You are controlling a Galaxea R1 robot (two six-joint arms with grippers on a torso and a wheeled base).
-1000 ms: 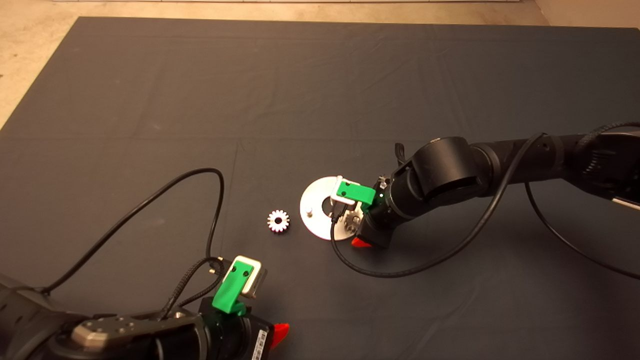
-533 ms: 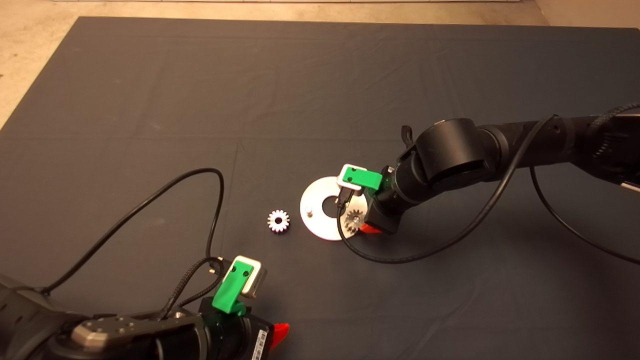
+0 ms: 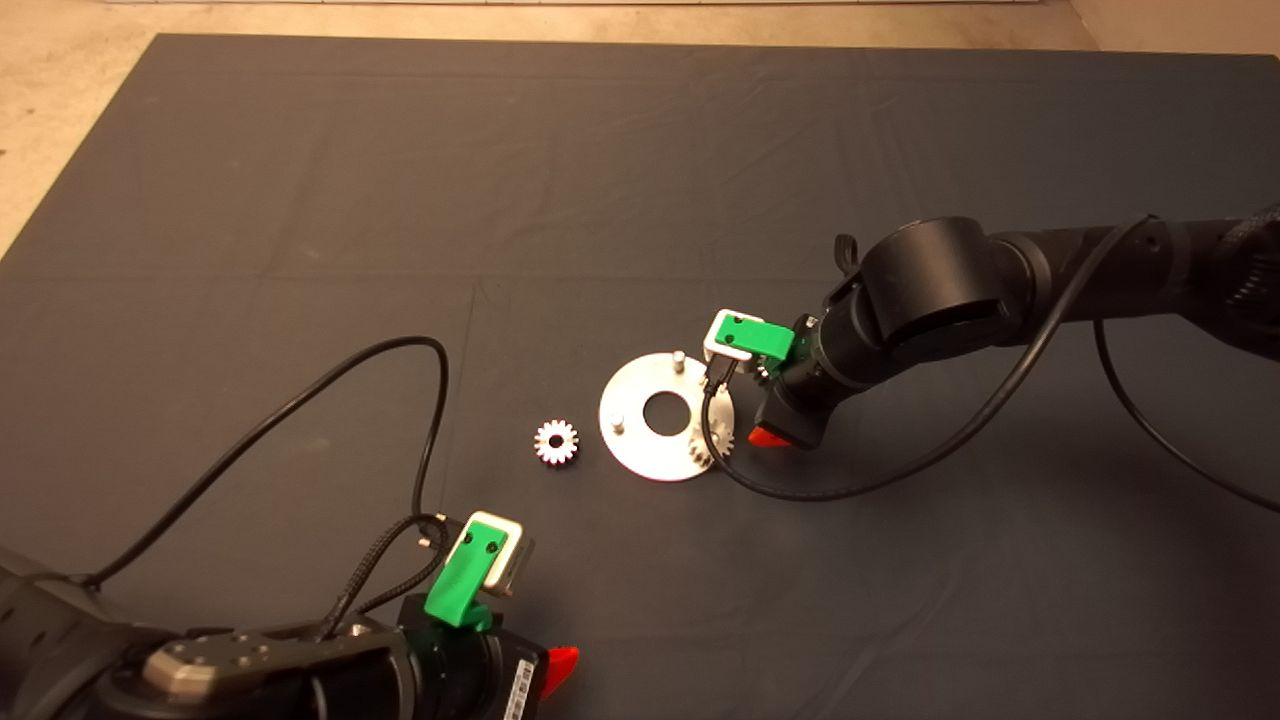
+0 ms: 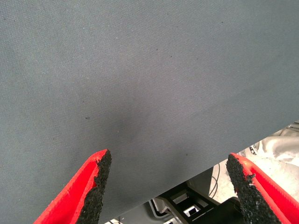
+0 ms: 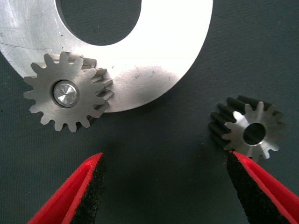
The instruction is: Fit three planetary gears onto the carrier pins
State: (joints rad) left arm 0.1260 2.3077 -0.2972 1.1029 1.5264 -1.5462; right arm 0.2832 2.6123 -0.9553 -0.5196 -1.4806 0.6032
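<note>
The left gripper (image 3: 560, 665) waits at the near edge of the mat (image 3: 300, 200), fingers spread and empty. Farther in, the right gripper (image 5: 163, 186) hovers partly open and empty between a seated gear (image 5: 67, 95) on the disc (image 5: 173, 51) and a loose gear (image 5: 250, 130). Farther left, another loose gear (image 3: 556, 441) lies beside the disc; the next grasp probably needs the loose gear centred between the pads.

No legible txt, barcode label on left gripper (image 3: 560, 668), prob unreadable
</note>
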